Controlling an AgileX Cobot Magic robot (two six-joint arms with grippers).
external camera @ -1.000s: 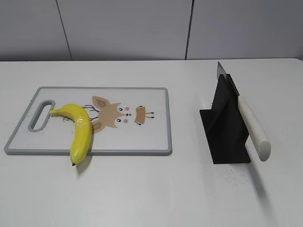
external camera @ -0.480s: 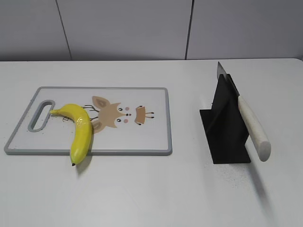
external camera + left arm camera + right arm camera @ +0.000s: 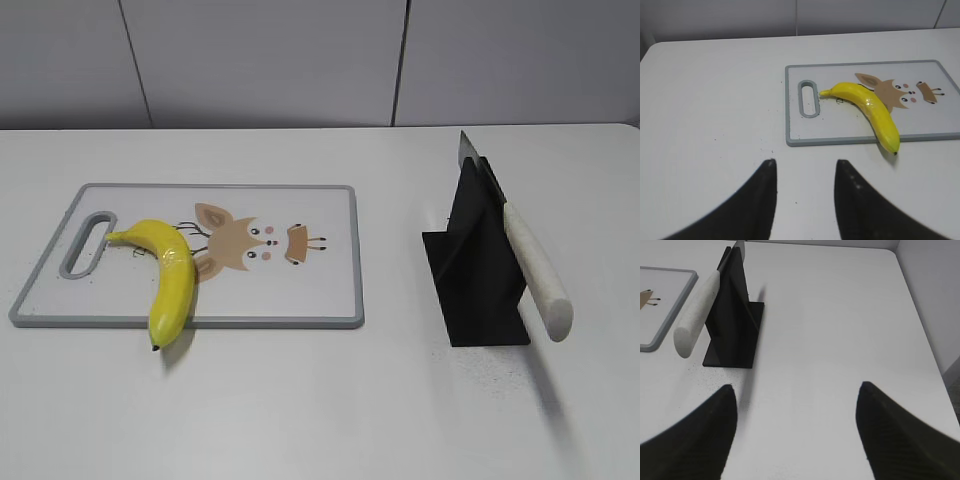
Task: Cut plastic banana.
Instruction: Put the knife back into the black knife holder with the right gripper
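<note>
The plastic banana (image 3: 170,278) is glossy yellow and curved. It lies on the left part of the cutting board (image 3: 300,290), its dark tip hanging over the front edge; it also shows in the left wrist view (image 3: 870,110). A knife (image 3: 530,265) with a white handle rests in a black stand (image 3: 475,270) on the right, handle toward the front; the right wrist view shows the knife (image 3: 695,320) too. My left gripper (image 3: 805,167) is open and empty above bare table, left of and in front of the board. My right gripper (image 3: 795,390) is wide open and empty, right of the stand. Neither arm shows in the exterior view.
The cutting board has a grey rim, a handle slot (image 3: 88,243) at its left end and a cartoon animal print (image 3: 245,243). The white table (image 3: 320,400) ends at a grey wall behind and at its right edge (image 3: 925,325).
</note>
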